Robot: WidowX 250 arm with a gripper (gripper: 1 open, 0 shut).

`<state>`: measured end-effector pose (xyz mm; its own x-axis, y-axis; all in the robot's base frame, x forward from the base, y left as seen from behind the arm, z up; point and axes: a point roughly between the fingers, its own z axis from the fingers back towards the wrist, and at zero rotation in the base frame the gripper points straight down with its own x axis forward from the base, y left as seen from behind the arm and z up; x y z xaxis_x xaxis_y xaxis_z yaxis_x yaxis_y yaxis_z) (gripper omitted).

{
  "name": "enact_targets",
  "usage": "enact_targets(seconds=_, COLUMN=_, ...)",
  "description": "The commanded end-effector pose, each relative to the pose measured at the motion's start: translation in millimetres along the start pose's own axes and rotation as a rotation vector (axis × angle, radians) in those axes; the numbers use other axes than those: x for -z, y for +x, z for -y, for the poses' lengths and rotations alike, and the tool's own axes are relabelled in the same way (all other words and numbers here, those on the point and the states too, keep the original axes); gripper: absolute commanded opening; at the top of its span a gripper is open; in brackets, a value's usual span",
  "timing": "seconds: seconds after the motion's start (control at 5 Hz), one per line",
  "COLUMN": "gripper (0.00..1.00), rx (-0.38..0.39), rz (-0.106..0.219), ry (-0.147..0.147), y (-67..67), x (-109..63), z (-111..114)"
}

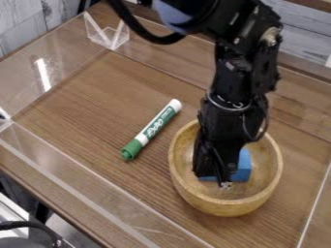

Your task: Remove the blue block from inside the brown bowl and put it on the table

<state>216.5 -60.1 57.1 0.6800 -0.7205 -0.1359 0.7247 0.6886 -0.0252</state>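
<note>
The fingers (pixel 223 172) stood inside the brown bowl (pixel 195 192), pointing down, in front of the blue block (pixel 241 165). The bowl's thick rim ringed them on every side, so the only unobstructed way out was upward. To the image-left of the fingers, just beyond the rim, a green-and-white marker (pixel 151 128) lay diagonally on the table (pixel 104 87), taking up part of that side. Past the marker the table surface lay bare toward the far-left corner. Low clear acrylic walls (pixel 58 58) edged the table and bounded passage at the near, left and far edges. On the image-right, bare surface between rim and edge was narrow.
</note>
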Motion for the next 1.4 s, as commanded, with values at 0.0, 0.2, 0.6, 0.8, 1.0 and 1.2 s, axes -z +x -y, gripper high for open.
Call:
enact_targets(seconds=0.0, gripper=0.00, rx=-0.010, rz=0.054, ry=0.029, y=2.9, x=-16.4, z=-6)
enact_targets(seconds=0.2, gripper=0.00, rx=-0.014, rz=0.051, ry=0.025, y=1.0, x=-16.8, z=-7)
enact_targets(seconds=0.6, gripper=0.00, rx=-0.023, rz=0.046, ry=0.014, y=-3.4, x=-19.5, z=-8)
enact_targets(seconds=0.8, gripper=0.00, rx=-0.026, rz=0.045, ry=0.009, y=-5.1, x=-19.1, z=-9)
enact_targets(seconds=1.0, gripper=0.00, rx=-0.029, rz=0.043, ry=0.004, y=-7.0, x=-19.4, z=-10)
enact_targets(seconds=1.2, gripper=0.00, rx=-0.027, rz=0.039, ry=0.005, y=-7.2, x=-23.3, z=-11)
